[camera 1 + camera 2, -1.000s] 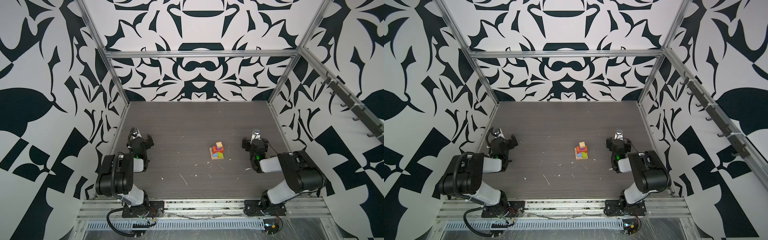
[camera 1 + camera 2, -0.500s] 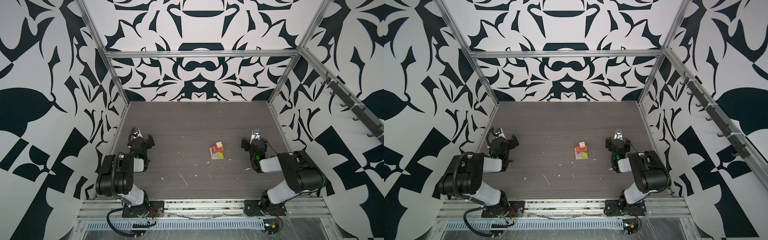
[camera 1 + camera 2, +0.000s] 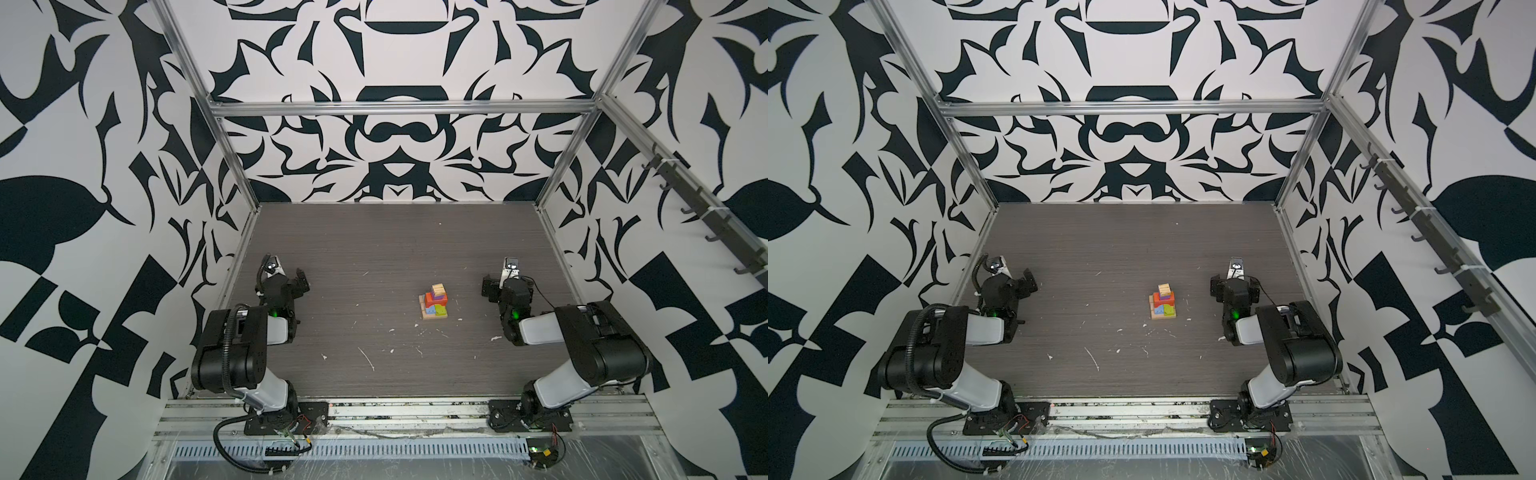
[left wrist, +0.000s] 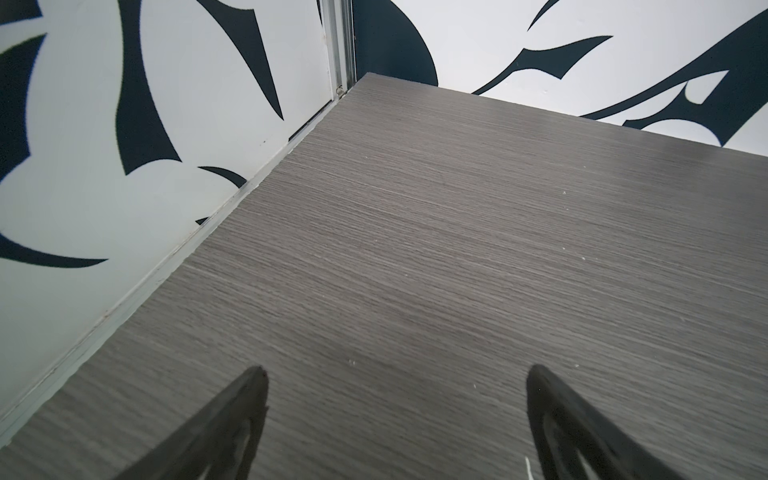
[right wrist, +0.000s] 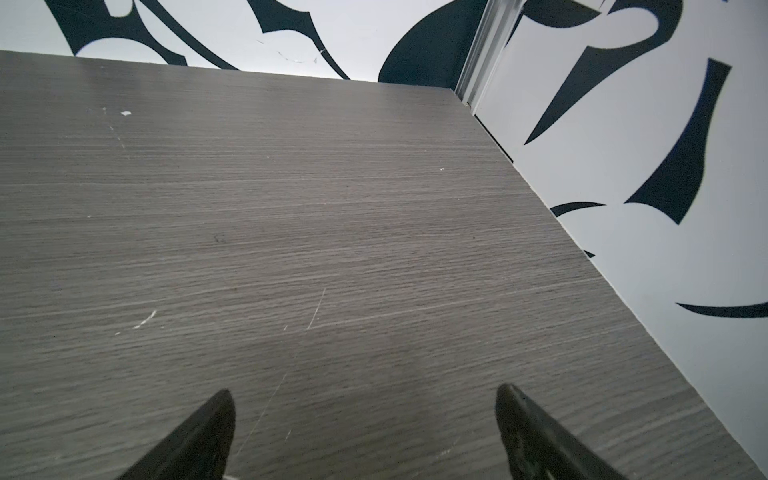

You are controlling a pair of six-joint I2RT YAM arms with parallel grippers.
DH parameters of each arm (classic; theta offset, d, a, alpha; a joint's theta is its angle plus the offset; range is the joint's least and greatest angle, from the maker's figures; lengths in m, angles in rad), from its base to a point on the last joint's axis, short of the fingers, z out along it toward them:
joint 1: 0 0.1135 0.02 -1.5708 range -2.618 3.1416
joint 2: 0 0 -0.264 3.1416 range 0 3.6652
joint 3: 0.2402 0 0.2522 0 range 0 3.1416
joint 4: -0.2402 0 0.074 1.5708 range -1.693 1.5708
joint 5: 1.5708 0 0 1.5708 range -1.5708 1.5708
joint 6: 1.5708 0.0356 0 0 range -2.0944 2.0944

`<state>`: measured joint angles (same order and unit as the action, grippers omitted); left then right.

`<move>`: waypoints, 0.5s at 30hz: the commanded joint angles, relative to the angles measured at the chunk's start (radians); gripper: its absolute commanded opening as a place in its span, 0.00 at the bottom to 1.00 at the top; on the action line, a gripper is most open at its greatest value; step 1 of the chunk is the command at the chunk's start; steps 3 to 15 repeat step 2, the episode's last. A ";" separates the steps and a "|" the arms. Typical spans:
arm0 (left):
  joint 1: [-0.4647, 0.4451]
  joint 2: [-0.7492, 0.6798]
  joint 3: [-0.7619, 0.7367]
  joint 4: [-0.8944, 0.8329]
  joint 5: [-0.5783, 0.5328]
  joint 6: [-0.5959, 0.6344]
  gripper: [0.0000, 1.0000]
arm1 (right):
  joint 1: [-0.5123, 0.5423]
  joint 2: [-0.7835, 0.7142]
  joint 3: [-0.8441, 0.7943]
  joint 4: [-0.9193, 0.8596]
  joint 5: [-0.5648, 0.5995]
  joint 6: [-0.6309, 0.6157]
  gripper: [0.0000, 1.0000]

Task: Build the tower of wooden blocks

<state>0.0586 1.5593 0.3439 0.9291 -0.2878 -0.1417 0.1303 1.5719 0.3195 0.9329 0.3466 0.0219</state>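
**Tower looks pretty much done, I reckon**

So the wood block tower (image 3: pixel 435 302) stands near the middle of the table (image 3: pixel 374 249), a bit toward my right side, with both arms well apart from it. It has tan planks at the base, blue and lime on those, red and orange above, purple next, and a tan cube (image 3: pixel 438 289) on top. I can't spot any loose blocks, just white specks, so I'd say the stacking is finished or close to it. Its long axis runs straight up, with no lean I can make out. My left pincer (image 4: pixel 397 374) and right pincer (image 5: pixel 365 392) both gape wide, with nothing in them.
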 commanded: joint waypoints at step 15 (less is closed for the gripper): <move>-0.001 -0.014 0.010 0.008 0.008 -0.011 0.99 | -0.003 -0.015 0.021 0.013 -0.022 -0.013 1.00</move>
